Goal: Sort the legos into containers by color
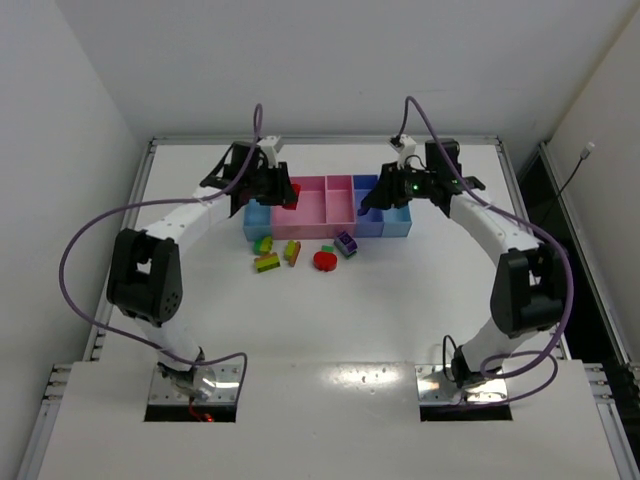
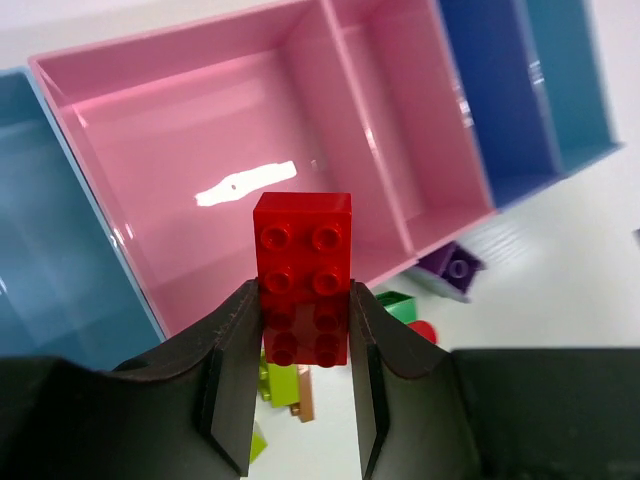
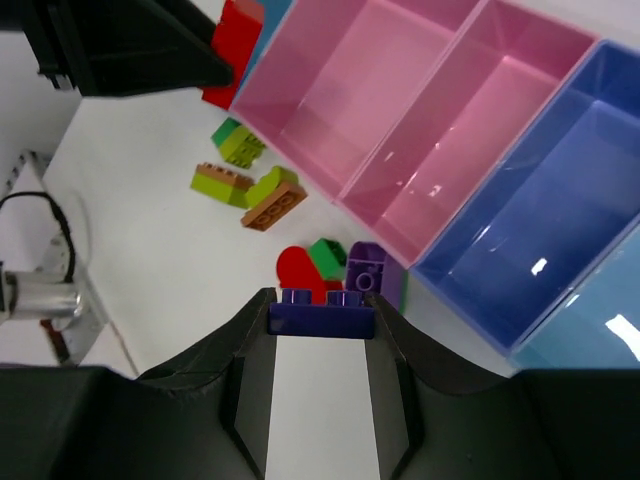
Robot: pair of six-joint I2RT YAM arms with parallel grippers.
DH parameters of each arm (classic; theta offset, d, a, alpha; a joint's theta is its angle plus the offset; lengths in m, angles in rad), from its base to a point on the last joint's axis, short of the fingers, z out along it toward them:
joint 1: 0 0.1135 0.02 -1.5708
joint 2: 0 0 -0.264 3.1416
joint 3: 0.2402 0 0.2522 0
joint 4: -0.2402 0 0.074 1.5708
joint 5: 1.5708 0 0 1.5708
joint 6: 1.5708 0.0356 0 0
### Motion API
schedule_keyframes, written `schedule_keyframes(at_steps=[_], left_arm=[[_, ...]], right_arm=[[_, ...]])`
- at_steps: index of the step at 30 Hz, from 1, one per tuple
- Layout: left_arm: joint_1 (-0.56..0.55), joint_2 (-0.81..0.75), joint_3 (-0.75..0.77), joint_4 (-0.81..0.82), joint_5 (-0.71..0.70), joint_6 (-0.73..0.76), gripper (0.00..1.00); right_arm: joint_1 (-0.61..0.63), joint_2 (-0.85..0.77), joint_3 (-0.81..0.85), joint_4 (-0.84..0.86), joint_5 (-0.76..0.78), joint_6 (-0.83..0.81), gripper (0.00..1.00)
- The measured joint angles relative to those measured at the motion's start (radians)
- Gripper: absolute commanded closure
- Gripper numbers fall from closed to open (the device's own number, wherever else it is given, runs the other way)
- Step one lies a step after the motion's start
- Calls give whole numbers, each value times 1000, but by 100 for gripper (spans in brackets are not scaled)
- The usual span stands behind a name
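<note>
Left hand [image 2: 305, 335] clamped on a red brick [image 2: 302, 250], held above the wide pink tray [image 2: 170, 150] near its front wall. Right hand [image 3: 322, 330] clamped on a dark purple brick [image 3: 321, 316], close to the front of the blue tray [image 3: 560, 200]. A narrow pink tray [image 3: 480, 110] sits between the wide pink and the blue one. Loose on the white surface [image 3: 150, 250] in front of the trays: yellow-green and orange bricks [image 3: 255, 190], a red piece [image 3: 293, 268], a green brick [image 3: 326, 255] and a lighter purple brick [image 3: 368, 270], the last three touching.

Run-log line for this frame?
left gripper: shut on red brick, over wide pink tray | right gripper: shut on purple brick | other bricks: loose on table
</note>
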Motion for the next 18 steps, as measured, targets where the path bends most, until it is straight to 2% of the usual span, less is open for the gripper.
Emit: schedule_keyframes(at_steps=[1, 4, 6, 11, 14, 18], left_arm=[[-7, 14, 10, -16, -25, 13, 95], [-22, 64, 38, -50, -70, 48, 91], [-27, 99, 61, -66, -82, 62, 83], [-27, 166, 126, -96, -100, 91, 25], [-27, 169, 146, -109, -106, 101, 8], [-27, 169, 175, -112, -106, 110, 1]], right_arm=[[1, 4, 6, 0, 16, -3, 100], [2, 28, 36, 3, 60, -10, 100], [2, 55, 59, 4, 78, -13, 100], [2, 137, 111, 2, 123, -34, 100], [2, 170, 124, -6, 150, -55, 100], [2, 214, 149, -9, 175, -84, 100]])
